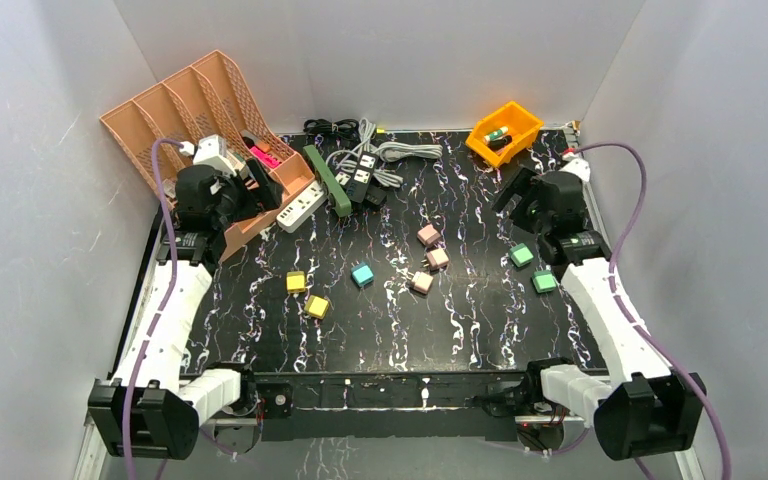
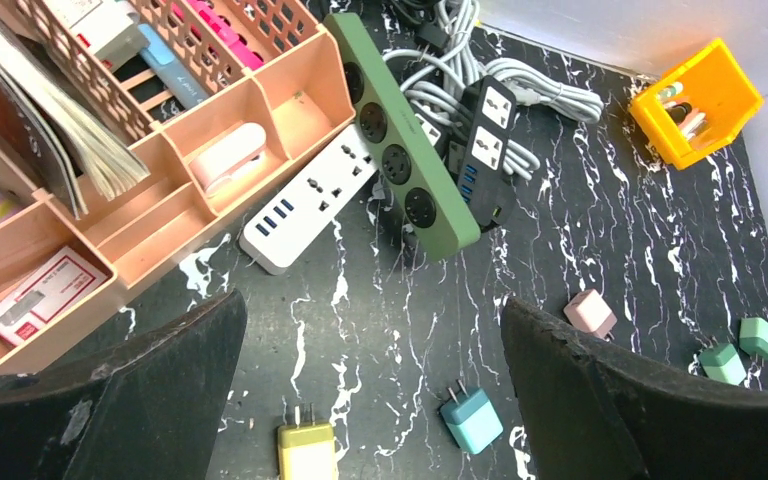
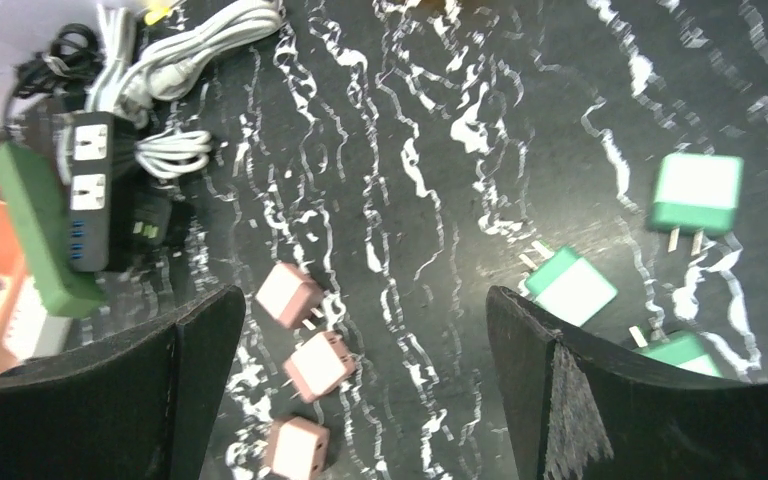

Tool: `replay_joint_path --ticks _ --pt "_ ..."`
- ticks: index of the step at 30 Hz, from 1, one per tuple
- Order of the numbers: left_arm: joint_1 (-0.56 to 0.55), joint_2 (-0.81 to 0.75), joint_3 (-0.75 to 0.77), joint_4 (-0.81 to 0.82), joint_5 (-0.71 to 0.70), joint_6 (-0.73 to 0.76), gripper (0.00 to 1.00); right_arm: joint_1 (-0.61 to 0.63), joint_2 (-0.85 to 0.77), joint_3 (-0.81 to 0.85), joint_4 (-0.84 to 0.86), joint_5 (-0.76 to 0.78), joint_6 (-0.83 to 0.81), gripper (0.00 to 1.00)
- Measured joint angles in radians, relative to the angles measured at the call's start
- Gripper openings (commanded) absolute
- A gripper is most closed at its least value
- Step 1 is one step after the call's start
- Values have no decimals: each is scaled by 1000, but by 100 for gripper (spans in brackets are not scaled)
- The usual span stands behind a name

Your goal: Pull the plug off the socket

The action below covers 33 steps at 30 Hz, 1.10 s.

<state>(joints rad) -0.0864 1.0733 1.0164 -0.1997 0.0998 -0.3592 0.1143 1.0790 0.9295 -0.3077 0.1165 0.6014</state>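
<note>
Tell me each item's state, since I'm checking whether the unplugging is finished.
Green power strip: sockets all empty.
White power strip: sockets empty.
Black power strip: visible sockets empty.
Teal plug: unplugged, lying loose, prongs bare.
Left gripper: open, empty.
Right gripper: open, empty.

Tabletop point(image 1: 480, 320): black marble-pattern sheet with white veining, smooth, with a slight sheen. Green power strip point(image 2: 400, 140): matt plastic. White power strip point(image 2: 310, 205) and black power strip point(image 2: 480, 150): smooth plastic, the white one faintly glossy. Grey cables point(image 2: 550, 95): smooth, rubbery-looking sheath. Pink plugs point(image 3: 320, 365): smooth matt plastic with bare metal prongs. Peach organiser point(image 2: 300, 85) and yellow bin point(image 2: 732, 88): moulded plastic, low gloss. Booklet point(image 2: 60, 110) in the organiser: paper. Fingers point(image 2: 140, 400) of the left gripper point(image 2: 370, 310): black, matt, grainy, scuffed.
</note>
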Motion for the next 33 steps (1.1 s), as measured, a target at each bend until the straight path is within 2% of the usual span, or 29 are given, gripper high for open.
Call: replay_joint_path --ticks 5,8,14,18,25,33 --pt "37 -6 0 -21 42 11 98 175 -26 0 8 281 -129 98" --pt "37 -31 -2 -18 66 23 98 240 -30 -6 40 328 -210 98" --pt "37 -126 -27 5 89 78 98 256 -80 -94 171 -138 -354 98" --pt "37 -176 -54 24 125 113 98 262 -19 -94 213 -323 -386 98" --pt "37 -207 -111 63 257 143 99 261 -13 -94 230 -383 -415 98" --pt "37 -200 -118 96 332 150 98 261 -31 -94 231 -379 -418 98"
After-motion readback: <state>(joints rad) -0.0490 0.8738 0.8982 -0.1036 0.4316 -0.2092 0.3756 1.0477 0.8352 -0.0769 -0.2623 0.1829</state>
